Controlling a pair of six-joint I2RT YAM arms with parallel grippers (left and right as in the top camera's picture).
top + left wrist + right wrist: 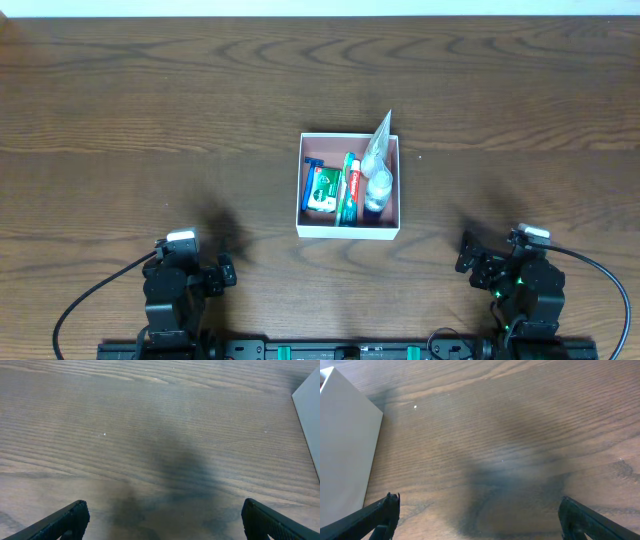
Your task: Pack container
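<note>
Container (348,231) at table (150,100) centre; inside, razor (311,174) leftmost, tube (351,188) in middle, bag (378,165) rightmost

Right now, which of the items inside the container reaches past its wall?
The clear plastic bag at the right of the container: its pointed tip pokes over the far wall. The blue razor, green packet and red-and-white tube lie fully inside.

I note a dark wood-grain table (120,110); a pale strip (320,7) borders its far edge, possibly a wall.
</note>
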